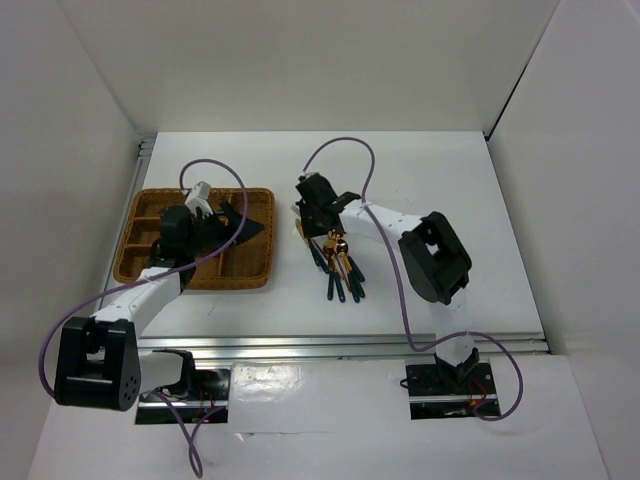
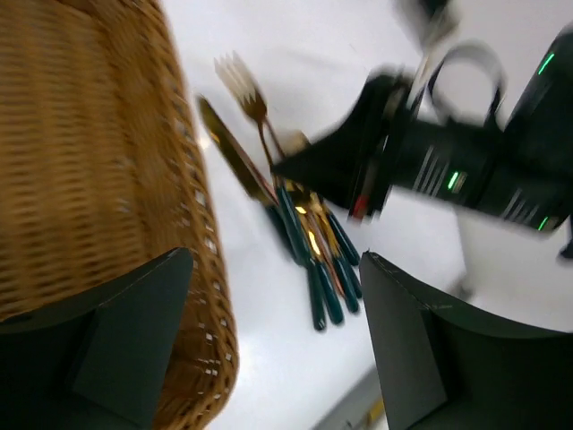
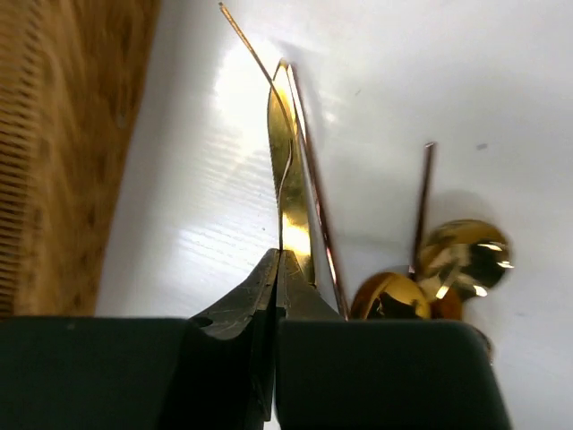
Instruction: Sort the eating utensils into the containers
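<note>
The eating utensils lie in a heap on the white table, right of the brown wicker tray whose compartments are the containers. My right gripper is shut on a thin gold fork, seen edge-on, beside a gold knife blade. Two spoon bowls and thin chopsticks lie to its right. From the left wrist I see the fork head, the knife and the teal handles. My left gripper is open and empty, over the tray's right edge.
White walls close in the table at the back and both sides. A metal rail runs along the near edge. Purple cables loop above both arms. The right arm's elbow hangs right of the utensil heap.
</note>
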`<move>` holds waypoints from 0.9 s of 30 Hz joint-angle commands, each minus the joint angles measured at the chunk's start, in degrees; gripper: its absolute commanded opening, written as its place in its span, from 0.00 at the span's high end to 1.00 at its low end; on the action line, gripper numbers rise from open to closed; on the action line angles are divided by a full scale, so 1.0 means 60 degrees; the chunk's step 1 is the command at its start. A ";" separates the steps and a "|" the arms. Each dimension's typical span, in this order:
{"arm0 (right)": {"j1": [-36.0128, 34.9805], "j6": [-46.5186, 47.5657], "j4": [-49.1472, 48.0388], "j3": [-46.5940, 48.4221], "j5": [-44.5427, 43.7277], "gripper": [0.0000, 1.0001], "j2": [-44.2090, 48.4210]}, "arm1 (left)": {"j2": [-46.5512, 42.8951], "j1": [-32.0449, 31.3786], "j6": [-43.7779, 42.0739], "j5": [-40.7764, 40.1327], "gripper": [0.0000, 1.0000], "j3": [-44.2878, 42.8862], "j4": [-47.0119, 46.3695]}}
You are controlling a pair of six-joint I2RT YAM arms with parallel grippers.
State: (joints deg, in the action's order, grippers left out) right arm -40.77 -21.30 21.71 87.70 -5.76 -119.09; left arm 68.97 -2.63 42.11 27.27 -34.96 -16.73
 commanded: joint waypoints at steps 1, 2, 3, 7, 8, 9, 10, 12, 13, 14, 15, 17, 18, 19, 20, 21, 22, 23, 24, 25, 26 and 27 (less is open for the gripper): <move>0.0422 -0.0272 -0.0146 0.0061 0.0168 1.00 0.1403 | 0.0470 -0.0205 0.0743 0.2514 0.11 0.0537 -0.3004; 0.0424 -0.0360 -0.0234 -0.0041 0.0285 1.00 0.1522 | 0.0589 -0.0307 0.0876 0.2603 0.11 0.0640 -0.3331; 0.0554 -0.0361 -0.0337 -0.0143 0.0518 1.00 0.1639 | 0.0692 -0.0569 0.0979 0.2604 0.12 0.0743 -0.3595; 0.0745 -0.0566 -0.0834 -0.0364 0.0871 1.00 0.2152 | 0.0956 -0.1580 0.0996 0.1891 0.14 0.0744 -0.4169; 0.0746 -0.0653 -0.0836 -0.0364 0.0872 1.00 0.2153 | 0.1159 -0.1786 0.0777 0.1698 0.14 0.0628 -0.3995; 0.0746 -0.0654 -0.0836 -0.0451 0.0974 1.00 0.2254 | 0.1306 -0.2179 0.0659 0.1594 0.14 0.0365 -0.3791; 0.0746 -0.0654 -0.0952 -0.0452 0.1120 1.00 0.2255 | 0.1496 -0.2357 0.0658 0.1593 0.14 0.0218 -0.3789; 0.0746 -0.0771 -0.1172 -0.0684 0.1440 1.00 0.2488 | 0.2095 -0.2709 0.0526 0.1434 0.15 -0.0162 -0.3789; 0.0746 -0.0771 -0.1274 -0.0773 0.1559 1.00 0.2635 | 0.2287 -0.3015 0.0526 0.1113 0.15 -0.0295 -0.3789; 0.0746 -0.0902 -0.1478 -0.0876 0.1662 1.00 0.2723 | 0.2478 -0.3149 0.0425 0.0907 0.15 -0.0398 -0.3789; 0.0746 -0.0903 -0.1480 -0.0978 0.1982 1.00 0.2811 | 0.2828 -0.3382 0.0424 0.0702 0.15 -0.0602 -0.3789; 0.0746 -0.1020 -0.1786 -0.1213 0.2233 1.00 0.2944 | 0.3152 -0.3515 0.0336 0.0451 0.17 -0.0779 -0.3789; 0.0746 -0.1107 -0.1788 -0.1301 0.2437 1.00 0.3089 | 0.3299 -0.3516 0.0336 0.0349 0.17 -0.0881 -0.3876; 0.0746 -0.1108 -0.1919 -0.1446 0.2657 1.00 0.3090 | 0.3445 -0.3632 0.0336 0.0348 0.18 -0.1071 -0.3876; 0.0746 -0.1195 -0.1920 -0.1535 0.2746 1.00 0.3293 | 0.3678 -0.3720 0.0336 0.0145 0.18 -0.1174 -0.3876; 0.0746 -0.1196 -0.2036 -0.1536 0.2834 1.00 0.3295 | 0.3782 -0.3721 0.0336 0.0042 0.19 -0.1378 -0.3876; 0.0746 -0.1196 -0.2037 -0.1652 0.2835 1.00 0.3426 | 0.3885 -0.3823 0.0336 -0.0090 0.19 -0.1482 -0.3760; 0.0746 -0.1283 -0.2153 -0.1769 0.2951 1.00 0.3572 | 0.4045 -0.3824 0.0336 -0.0091 0.21 -0.1483 -0.3759; 0.0746 -0.1284 -0.2270 -0.1915 0.3097 1.00 0.3573 | 0.4047 -0.3824 0.0336 -0.0091 0.21 -0.1613 -0.3759; 0.0746 -0.1284 -0.2358 -0.1917 0.3099 1.00 0.3704 | 0.4178 -0.3824 0.0336 -0.0091 0.23 -0.1702 -0.3846; 0.0746 -0.1386 -0.2461 -0.2033 0.3200 1.00 0.3705 | 0.4179 -0.3824 0.0336 -0.0091 0.29 -0.1703 -0.3934; 0.0746 -0.1488 -0.2462 -0.2034 0.3201 1.00 0.3807 | 0.4295 -0.3824 0.0423 -0.0091 0.34 -0.1790 -0.4022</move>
State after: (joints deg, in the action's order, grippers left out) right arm -36.01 -28.49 12.10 76.07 11.03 -100.75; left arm 93.91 -25.39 45.28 27.64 -43.22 -36.18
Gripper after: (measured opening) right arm 0.007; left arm 0.684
